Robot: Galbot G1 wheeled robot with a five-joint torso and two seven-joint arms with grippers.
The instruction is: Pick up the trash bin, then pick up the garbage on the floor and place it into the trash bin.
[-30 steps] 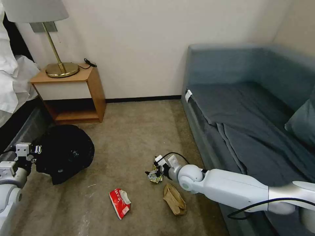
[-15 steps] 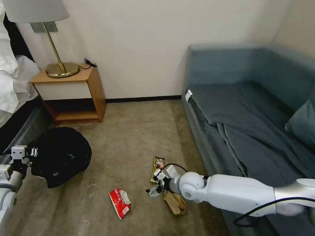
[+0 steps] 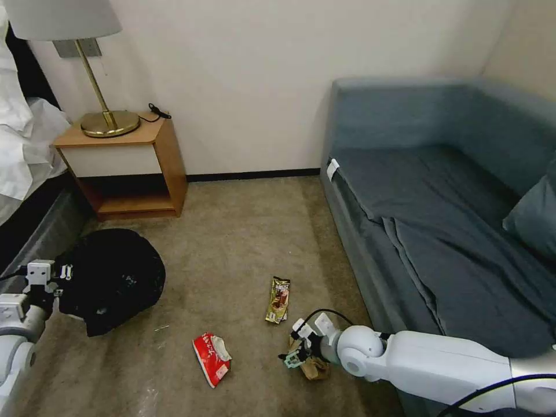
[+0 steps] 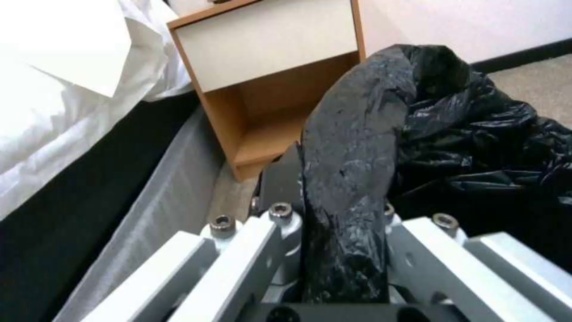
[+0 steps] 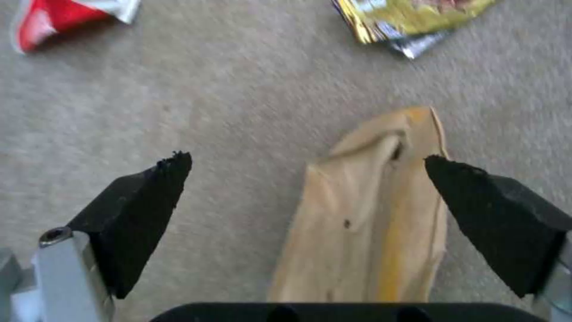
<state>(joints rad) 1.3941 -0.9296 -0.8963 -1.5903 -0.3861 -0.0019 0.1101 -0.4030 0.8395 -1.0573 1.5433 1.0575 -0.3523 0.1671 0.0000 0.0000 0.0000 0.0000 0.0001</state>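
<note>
Left hand [image 3: 49, 277] low at the robot's left, beside the bed [image 3: 23, 191]; clenched on the bag-covered rim of the trash bin [image 3: 113, 278]. In the left wrist view a thick fold of the black liner [image 4: 348, 188] runs straight between the two fingers [image 4: 238, 259], pinched there. The bin sits tilted toward the room, in front of the wooden nightstand [image 3: 130, 168]. Right hand [image 3: 296, 354] down near the carpet [image 3: 231, 243] at the foot of the blue sofa [image 3: 440, 220], fingers spread wide and holding nothing. Right wrist view: tan paper bag [image 5: 369, 214] lies flat on the carpet between the two black fingertips [image 5: 143, 210], nearer one of them; contact cannot be judged. Brown-gold snack wrapper [image 3: 279, 299] flat on the carpet just beyond the right hand, apart from it. Red wrapper [image 3: 212, 358] lies to its left, near, not touching anything.
</note>
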